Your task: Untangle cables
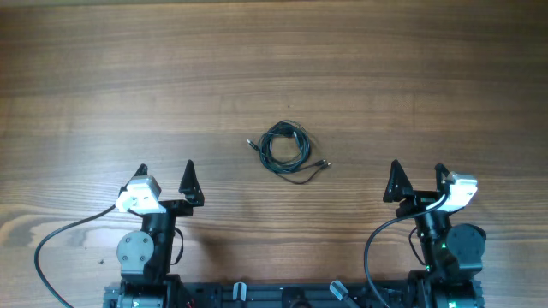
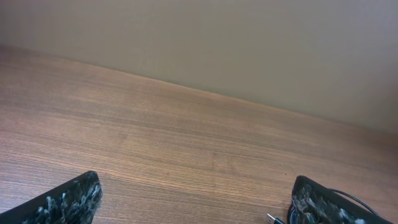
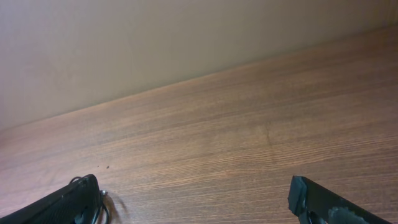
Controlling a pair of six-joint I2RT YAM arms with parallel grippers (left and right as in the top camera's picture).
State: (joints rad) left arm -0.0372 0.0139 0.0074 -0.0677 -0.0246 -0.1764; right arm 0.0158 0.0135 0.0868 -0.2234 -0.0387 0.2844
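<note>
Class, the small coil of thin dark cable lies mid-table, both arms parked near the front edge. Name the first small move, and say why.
Probably bring the right gripper forward and inward toward the coil of thin dark cable, aiming at the loose strand trailing toward that arm. Both it and the left gripper stand open and empty, apart from the coil on the wooden table.
</note>
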